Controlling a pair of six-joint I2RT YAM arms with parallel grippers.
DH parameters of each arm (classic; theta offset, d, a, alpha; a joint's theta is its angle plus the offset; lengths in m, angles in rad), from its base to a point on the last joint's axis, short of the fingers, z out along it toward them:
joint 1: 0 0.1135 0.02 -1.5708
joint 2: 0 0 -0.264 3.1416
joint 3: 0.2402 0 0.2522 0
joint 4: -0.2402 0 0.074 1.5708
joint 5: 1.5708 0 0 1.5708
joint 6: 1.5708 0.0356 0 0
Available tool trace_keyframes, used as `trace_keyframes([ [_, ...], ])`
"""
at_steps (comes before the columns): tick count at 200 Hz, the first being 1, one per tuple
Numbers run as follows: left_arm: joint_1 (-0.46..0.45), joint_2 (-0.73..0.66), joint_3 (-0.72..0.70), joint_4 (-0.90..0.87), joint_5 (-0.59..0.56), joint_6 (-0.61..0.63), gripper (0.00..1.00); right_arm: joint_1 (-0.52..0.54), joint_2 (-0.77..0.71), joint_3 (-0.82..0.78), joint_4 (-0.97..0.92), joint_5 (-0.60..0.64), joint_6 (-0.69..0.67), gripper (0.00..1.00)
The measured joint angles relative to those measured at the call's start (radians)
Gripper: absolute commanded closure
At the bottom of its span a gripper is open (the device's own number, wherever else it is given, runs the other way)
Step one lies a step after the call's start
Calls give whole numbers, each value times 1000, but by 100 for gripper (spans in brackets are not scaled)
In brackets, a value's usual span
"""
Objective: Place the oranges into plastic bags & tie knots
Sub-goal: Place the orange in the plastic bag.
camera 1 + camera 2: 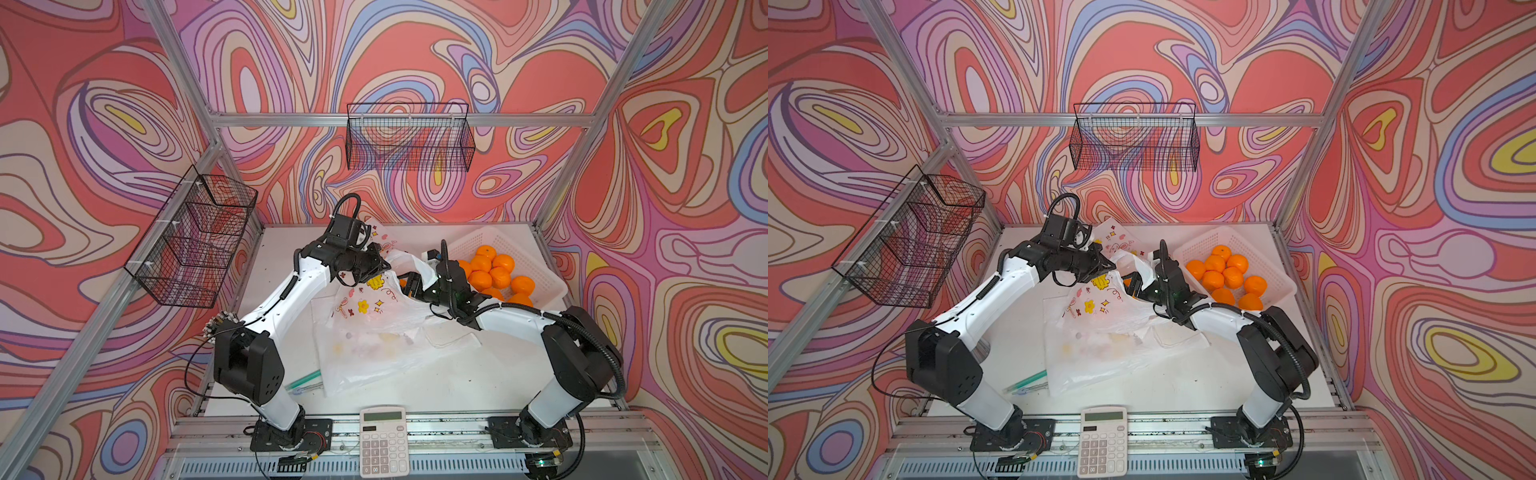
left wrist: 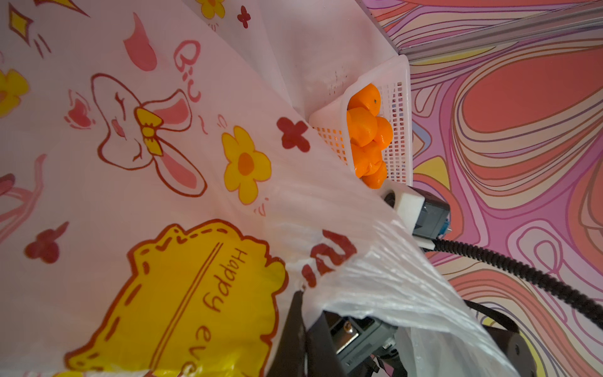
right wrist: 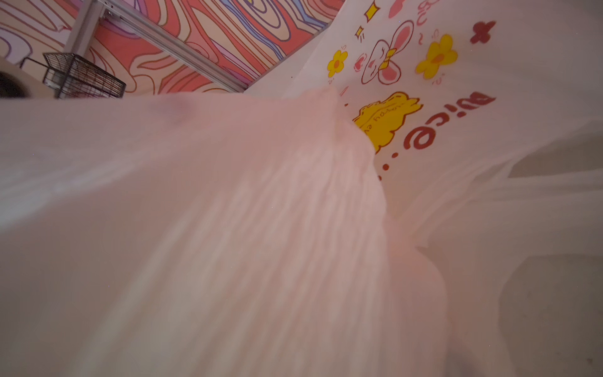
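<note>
Left gripper [image 1: 383,267] is clamped on the rim of the printed plastic bag [image 1: 365,320], holding it up above the table [image 1: 457,386]. Right gripper [image 1: 409,286] sits at the bag's mouth, with its jaws hidden. Oranges [image 1: 494,270] fill a white basket [image 1: 544,274] beside it.

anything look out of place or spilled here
Two stray items: a calculator lies on the front rail, and a green pen pokes out from under the flat bag. Neither belongs to the job. Nothing looks spilled.
</note>
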Motion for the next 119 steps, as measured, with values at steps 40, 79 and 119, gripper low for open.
trace_keyframes([
  [40, 0, -4, 0, 0, -8, 7, 100, -2, -51, -5, -47, 53, -36, 10],
  [79, 0, -4, 0, 0, -10, 8, 100, -25, -211, -72, -128, 89, -97, 5],
  [119, 0, -4, 0, 0, -10, 7, 100, -71, -375, -145, -258, 104, -159, 2],
])
